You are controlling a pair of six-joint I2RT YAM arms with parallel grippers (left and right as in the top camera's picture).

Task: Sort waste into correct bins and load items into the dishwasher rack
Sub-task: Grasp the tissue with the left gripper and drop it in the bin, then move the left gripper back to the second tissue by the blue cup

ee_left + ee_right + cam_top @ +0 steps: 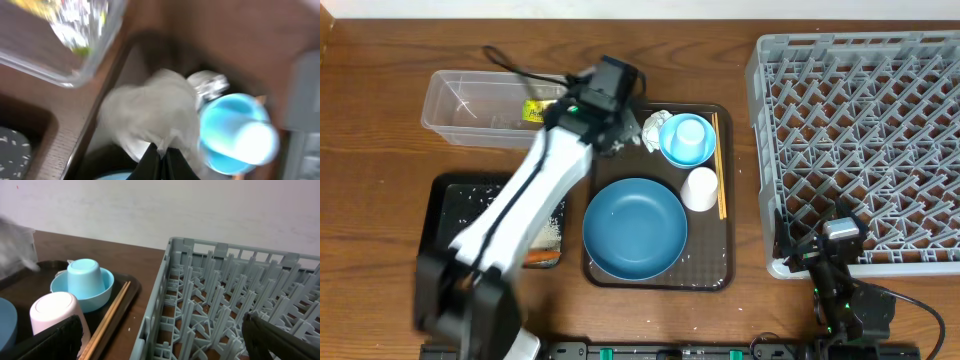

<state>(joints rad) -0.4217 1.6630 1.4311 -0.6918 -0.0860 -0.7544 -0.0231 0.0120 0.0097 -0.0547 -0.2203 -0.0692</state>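
Brown desk (pixel 380 60). Wrapper (pixel 533 110) in tub (pixel 445 110); rice (pixel 552 232) on black tray (pixel 445 200). Left claw (pixel 160 155) clenched on tissue (pixel 150 110); right claw (pixel 165 340) released. Rack (pixel 860 100) empty: plate (pixel 635 228), 2 cups, chopsticks (pixel 718 165) unloaded.

I'm looking down on the wooden desk (pixel 380 90) now. Upper left, the clear plastic tub (pixel 445 100) sits on it. Lower left, apart from the tub, there's the black tray (pixel 430 225). In the centre is the brown serving tray (pixel 708 255). A strip of bare wood follows, then the grey dishwasher rack (pixel 860 120) runs off the right edge.
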